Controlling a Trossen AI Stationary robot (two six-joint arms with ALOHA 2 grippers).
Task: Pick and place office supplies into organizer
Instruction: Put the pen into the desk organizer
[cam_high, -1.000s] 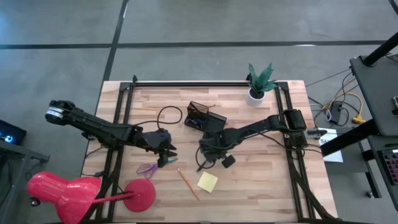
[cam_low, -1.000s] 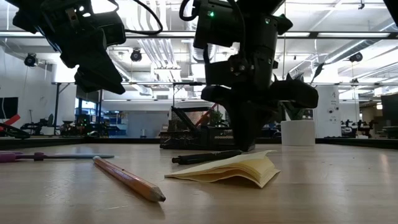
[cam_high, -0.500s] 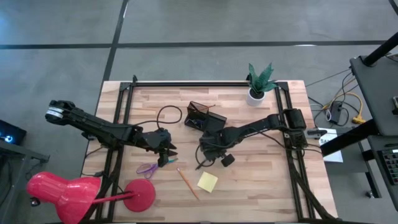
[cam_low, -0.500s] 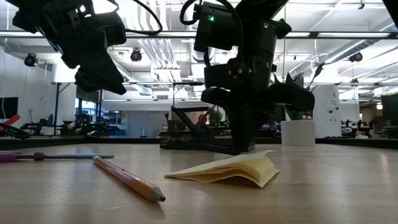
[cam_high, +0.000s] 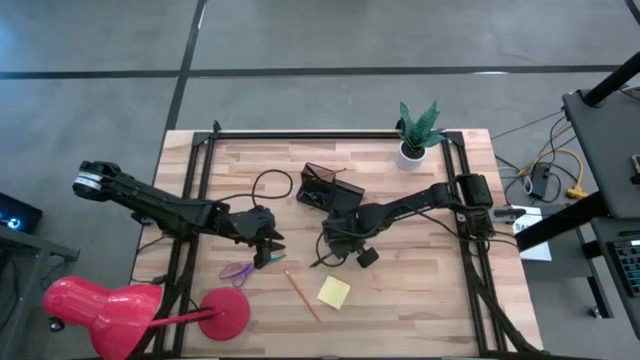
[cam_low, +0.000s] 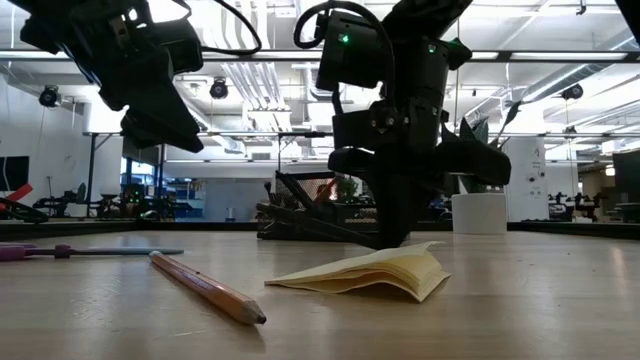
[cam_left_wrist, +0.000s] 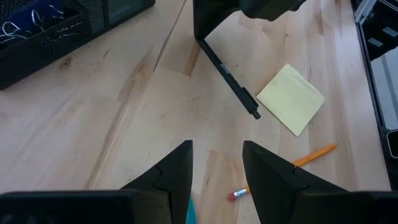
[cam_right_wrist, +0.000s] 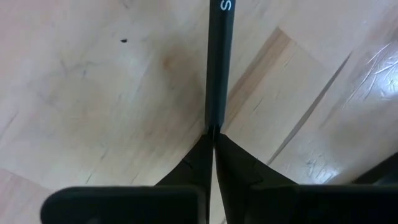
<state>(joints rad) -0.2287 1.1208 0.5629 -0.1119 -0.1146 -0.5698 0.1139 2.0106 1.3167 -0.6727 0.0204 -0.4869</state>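
A black pen (cam_left_wrist: 230, 74) is held tilted over the wooden table near its middle, with my right gripper (cam_high: 328, 243) shut on one end of it. The dark mesh organizer (cam_high: 325, 188) stands just beyond, toward the far edge. A yellow sticky-note pad (cam_high: 334, 292) and an orange pencil (cam_high: 300, 295) lie flat nearer the front edge. Purple scissors (cam_high: 238, 270) lie to their left. My left gripper (cam_left_wrist: 216, 163) hovers open above the table by the scissors, with nothing between its fingers. My right gripper pinches the pen's end (cam_right_wrist: 214, 121) between its two fingertips (cam_right_wrist: 196, 155), which meet on it. The fingers come from above, pointing steeply down, and the pen runs on away from them slanting up off the wood. Its free end (cam_left_wrist: 255, 114) is raised off the table.
A red desk lamp (cam_high: 110, 312) fills the near left corner, its round base (cam_high: 225, 312) next to the scissors. A potted plant (cam_high: 415, 135) stands at the far right. A black cable loop (cam_high: 272, 185) lies left of the organizer. Bare wood shows right of the pad.
The pen, which lay flat in front of my right gripper in the low view, now slants up there from the fingertips. Seen from above, it has swung a little about the end at the gripper. My left arm has kept still.
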